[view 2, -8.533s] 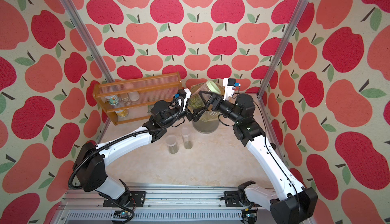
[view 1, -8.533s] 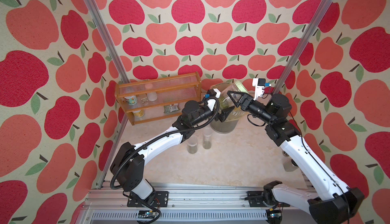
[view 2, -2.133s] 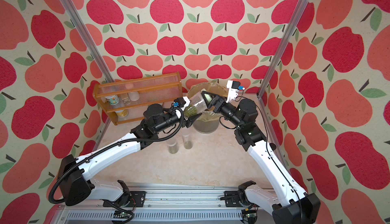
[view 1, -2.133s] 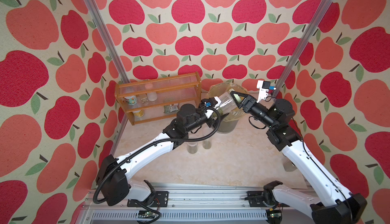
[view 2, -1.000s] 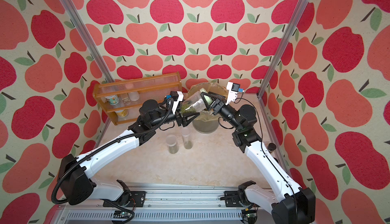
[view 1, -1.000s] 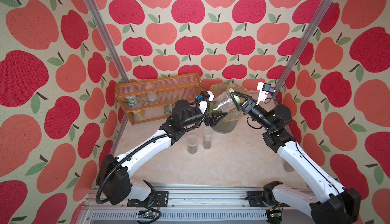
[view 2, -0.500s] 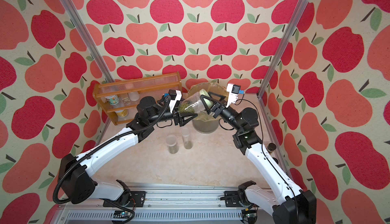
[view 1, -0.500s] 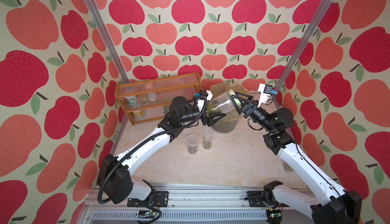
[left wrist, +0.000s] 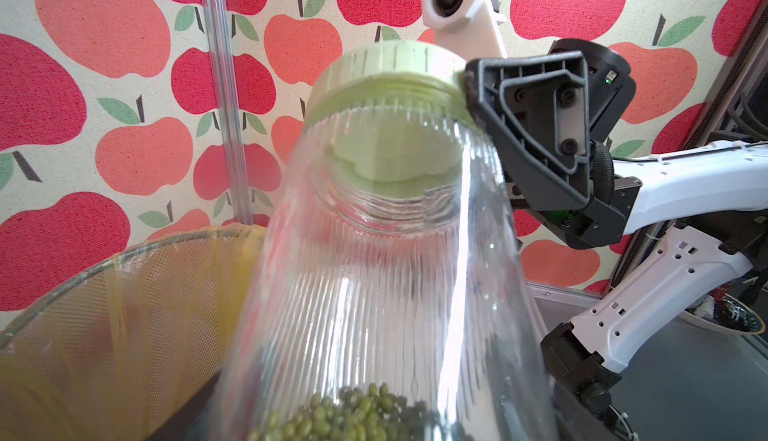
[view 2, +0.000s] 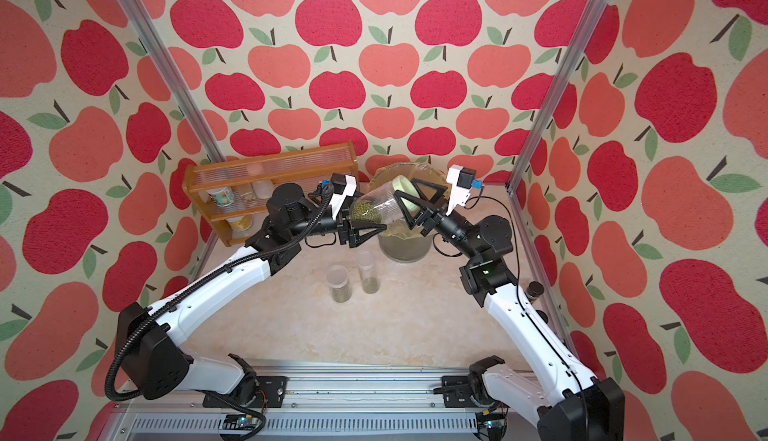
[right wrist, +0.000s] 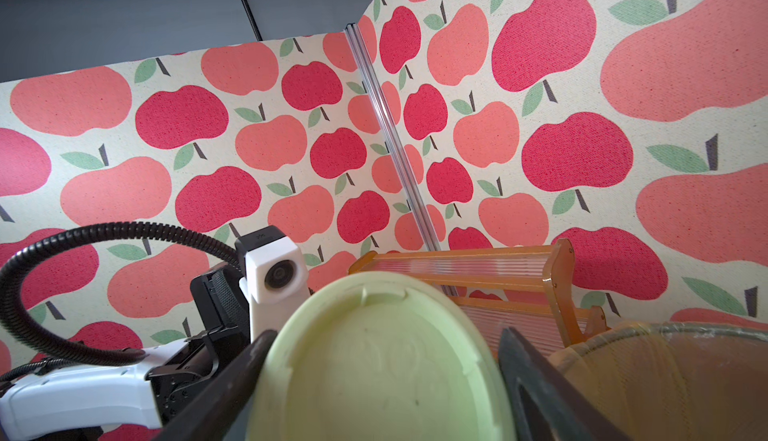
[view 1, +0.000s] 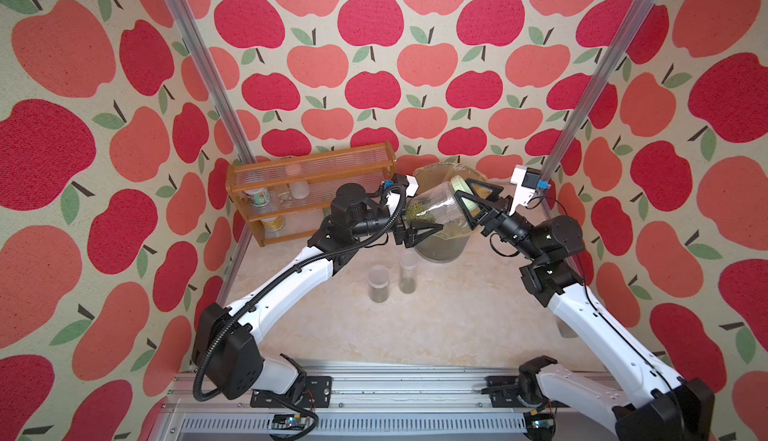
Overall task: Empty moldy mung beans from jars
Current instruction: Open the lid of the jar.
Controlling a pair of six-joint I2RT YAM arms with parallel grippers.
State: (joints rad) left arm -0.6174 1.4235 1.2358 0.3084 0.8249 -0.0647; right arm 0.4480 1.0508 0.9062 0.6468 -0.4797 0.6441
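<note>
Mung beans [left wrist: 345, 414]: dull green grains lying at the base end of the ribbed jar [view 1: 436, 206], clear of the neck.
Ribbed jar, place: held in the air over the bin [view 1: 440, 247], which stands by the table's back edge, right of the middle.
Lid [view 2: 405, 197]: pale green, on the jar's mouth.
Left gripper [view 1: 417, 210]: fingers pinching the jar's base end.
Right gripper [view 1: 471, 204]: fingers pressed onto the lid's rim from two sides.
Step in hand: by the look of it, twisting the lid off above the bin.
Doing it well: hold the base end firm. Turn the lid squarely about the jar's own axis. Leave the mouth higher than the base until the lid is free, so no grains spill early. Only then tip the mouth down inside the bin's rim.
Long axis: tilted, running roughly from the table's left side to its right.
Pointing: lid end raised toward the right side; base lower, toward the left.
Other jars: short jar [view 1: 378, 287] and slim jar [view 1: 408, 274], upright on the table just in front of the bin, a little green in each.
</note>
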